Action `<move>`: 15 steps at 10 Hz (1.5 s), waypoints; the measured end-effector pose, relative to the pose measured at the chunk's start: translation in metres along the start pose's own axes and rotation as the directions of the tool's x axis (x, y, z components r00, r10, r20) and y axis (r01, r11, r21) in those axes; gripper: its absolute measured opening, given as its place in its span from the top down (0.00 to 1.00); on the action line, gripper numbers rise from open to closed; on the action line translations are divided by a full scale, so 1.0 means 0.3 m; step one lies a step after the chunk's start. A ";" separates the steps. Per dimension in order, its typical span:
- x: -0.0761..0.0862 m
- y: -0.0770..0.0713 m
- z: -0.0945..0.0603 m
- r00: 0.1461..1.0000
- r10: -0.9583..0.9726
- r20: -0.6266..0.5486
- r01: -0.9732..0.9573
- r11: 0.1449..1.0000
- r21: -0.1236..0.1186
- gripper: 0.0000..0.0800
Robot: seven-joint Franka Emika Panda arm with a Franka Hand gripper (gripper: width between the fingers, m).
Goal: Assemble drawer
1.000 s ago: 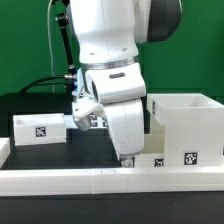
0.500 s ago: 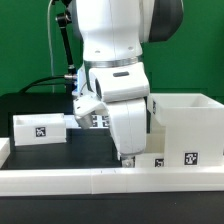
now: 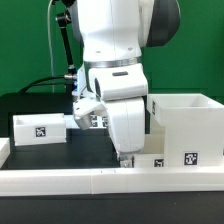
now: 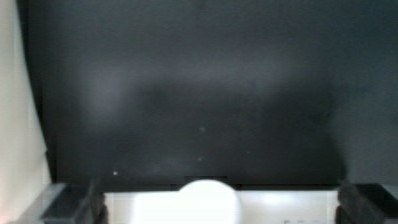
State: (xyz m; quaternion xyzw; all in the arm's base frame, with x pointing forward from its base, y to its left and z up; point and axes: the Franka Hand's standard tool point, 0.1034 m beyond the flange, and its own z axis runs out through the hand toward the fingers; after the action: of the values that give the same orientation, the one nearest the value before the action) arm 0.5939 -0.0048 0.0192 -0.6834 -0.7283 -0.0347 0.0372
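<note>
Wrist view, item one: my gripper (image 4: 222,203), its two dark fingers (image 4: 79,203) spread wide and standing either side of a white part (image 4: 210,190) with a rounded knob. Whether they press on it or merely flank it I cannot tell. Judged purpose: the wide stance suits the width of a drawer tray, taken across its knobbed front so it can be steered into an opening. Item two: black counter (image 4: 196,90), bare ahead of the fingers. Exterior view, same gripper (image 3: 125,159), low at the front edge, wrist pointing straight down and hiding what lies under it. Item three: the drawer, in loose pieces. Its housing (image 3: 186,122), large and hollow, stands at that view's right, just beside my arm. A small tray (image 3: 40,128), tagged, sits at that view's left, well apart from the housing and outside it. Item four: low white rail (image 3: 80,178) along the counter's near edge, likely there to keep parts from sliding off. Assembly judged early.
</note>
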 end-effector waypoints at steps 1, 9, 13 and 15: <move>-0.001 0.003 -0.002 1.000 -0.016 0.000 0.016 1.000 -0.006 0.19; 0.013 0.021 -0.028 1.000 -0.004 0.006 0.004 0.998 -0.059 0.19; 0.071 0.028 -0.022 1.000 0.015 -0.001 -0.015 0.998 -0.058 0.19; 0.077 0.023 -0.013 1.000 0.009 -0.001 -0.009 0.999 -0.053 0.19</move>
State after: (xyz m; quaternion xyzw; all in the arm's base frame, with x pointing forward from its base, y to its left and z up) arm 0.5994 0.0182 0.0255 -0.6875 -0.7239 -0.0540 0.0194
